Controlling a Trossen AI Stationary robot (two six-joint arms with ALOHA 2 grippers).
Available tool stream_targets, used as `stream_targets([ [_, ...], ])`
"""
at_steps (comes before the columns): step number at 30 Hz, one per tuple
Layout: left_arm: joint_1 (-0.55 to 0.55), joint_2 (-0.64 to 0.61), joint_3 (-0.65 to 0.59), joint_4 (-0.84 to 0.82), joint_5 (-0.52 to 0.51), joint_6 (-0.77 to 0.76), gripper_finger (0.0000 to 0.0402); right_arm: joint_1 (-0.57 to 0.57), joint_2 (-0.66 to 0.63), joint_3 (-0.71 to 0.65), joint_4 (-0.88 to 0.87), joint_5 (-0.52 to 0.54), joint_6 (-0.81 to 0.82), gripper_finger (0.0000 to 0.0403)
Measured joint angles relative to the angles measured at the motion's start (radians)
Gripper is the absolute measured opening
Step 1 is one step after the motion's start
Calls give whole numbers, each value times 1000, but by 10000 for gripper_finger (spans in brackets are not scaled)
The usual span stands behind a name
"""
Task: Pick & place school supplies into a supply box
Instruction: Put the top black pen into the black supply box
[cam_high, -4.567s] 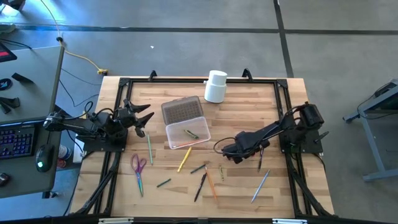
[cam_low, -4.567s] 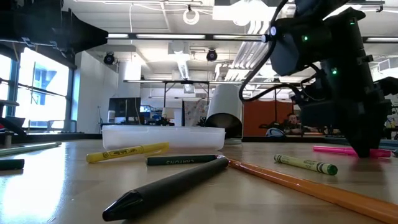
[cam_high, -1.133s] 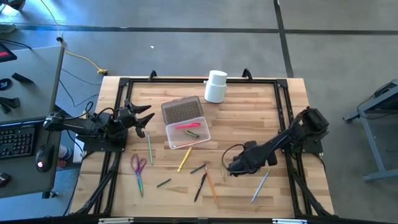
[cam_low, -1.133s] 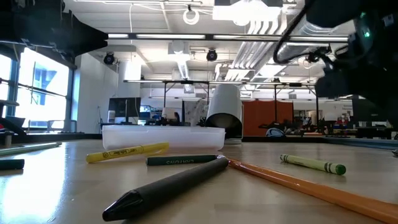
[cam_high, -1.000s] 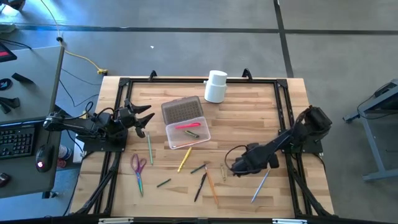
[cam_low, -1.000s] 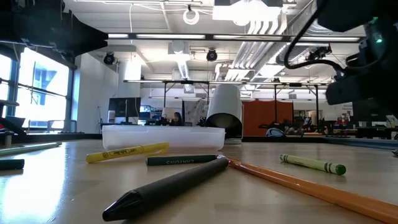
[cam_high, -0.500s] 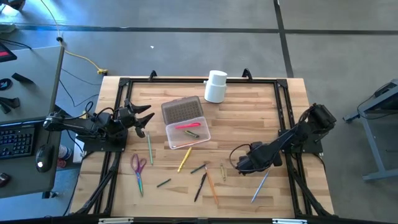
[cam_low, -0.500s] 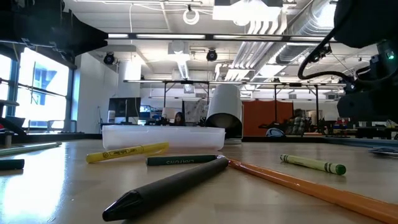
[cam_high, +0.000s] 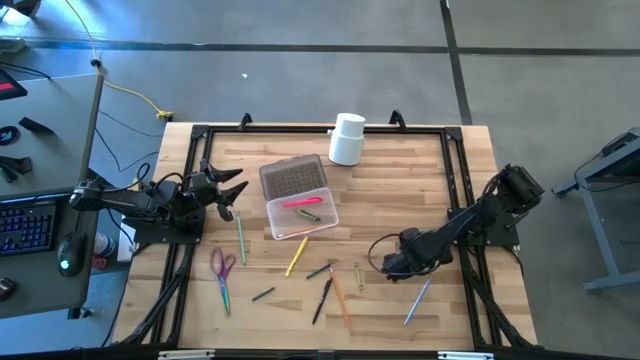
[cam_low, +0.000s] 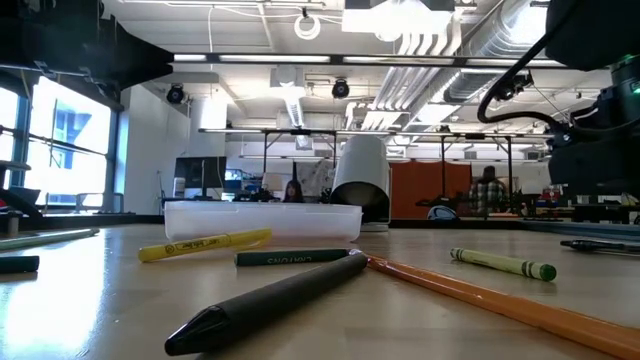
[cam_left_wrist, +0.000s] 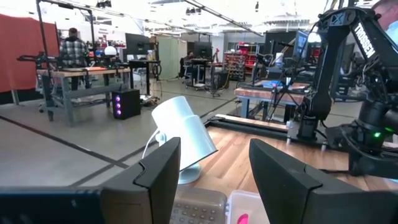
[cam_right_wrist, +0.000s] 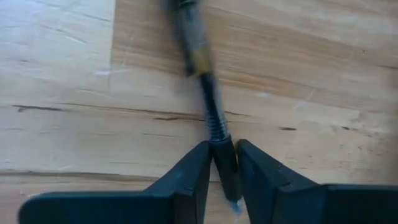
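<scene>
The clear supply box (cam_high: 301, 215) lies open at mid-table, its greyish lid (cam_high: 293, 177) flat on the far side. A pink pen, a green crayon and a yellow pencil lie inside. Pens, pencils and pink-handled scissors (cam_high: 222, 270) are scattered on the near half of the table. My right gripper (cam_high: 388, 266) is low over the table, right of these supplies, and is shut on a black pen (cam_right_wrist: 202, 68). My left gripper (cam_high: 229, 194) waits open at the table's left side, beside the box. My right gripper (cam_right_wrist: 224, 163) pinches the black pen near one end (cam_right_wrist: 219, 135), just past its spring section, between the two fingers (cam_right_wrist: 193, 175). The fingers come from above, pointing down at the table. The rest of the pen runs away from the fingers along the wood.
A white cylindrical container (cam_high: 347, 138) stands at the far edge, behind the box. A blue pen (cam_high: 420, 298) lies just near-side of my right gripper. An orange pencil (cam_high: 340, 295), a black pen (cam_high: 322, 298) and a yellow highlighter (cam_high: 297, 256) lie near-side of the box. A black frame rims the table.
My right gripper has drifted a little toward the table's near edge, staying low over the wood. In the low view its arm has slid farther to the picture's right. The box and the left arm have kept still, but the pink pen has moved into the box.
</scene>
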Motion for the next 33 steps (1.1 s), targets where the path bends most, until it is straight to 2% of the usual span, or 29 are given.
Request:
stream_targets([
  [5, 0, 0, 0, 13, 0, 17, 225, -9, 3, 23, -26, 39, -16, 12],
  [10, 0, 0, 0, 26, 0, 29, 225, -43, 5, 58, 2, 106, -25, 24],
  [13, 0, 0, 0, 44, 0, 52, 225, -73, 6, 100, 8, 162, -94, 20],
  [16, 0, 0, 0, 62, 0, 54, 225, -114, 6, 153, 22, 270, -233, 8],
  [20, 0, 0, 0, 71, 0, 54, 225, -195, 5, 219, 95, 463, -490, 9],
  [22, 0, 0, 0, 73, 0, 59, 225, -244, 5, 244, 200, 560, -662, 16],
  [25, 0, 0, 0, 81, 0, 97, 225, -327, 8, 259, 481, 648, -968, 22],
  [27, 0, 0, 0, 83, 0, 117, 225, -381, 23, 252, 737, 613, -1196, 20],
  [29, 0, 0, 0, 89, 0, 129, 225, -420, 54, 248, 947, 509, -1410, 14],
  [31, 0, 0, 0, 94, 0, 132, 225, -443, 97, 248, 1079, 388, -1573, 8],
  [33, 0, 0, 0, 93, 0, 132, 225, -452, 144, 248, 1120, 331, -1642, 7],
])
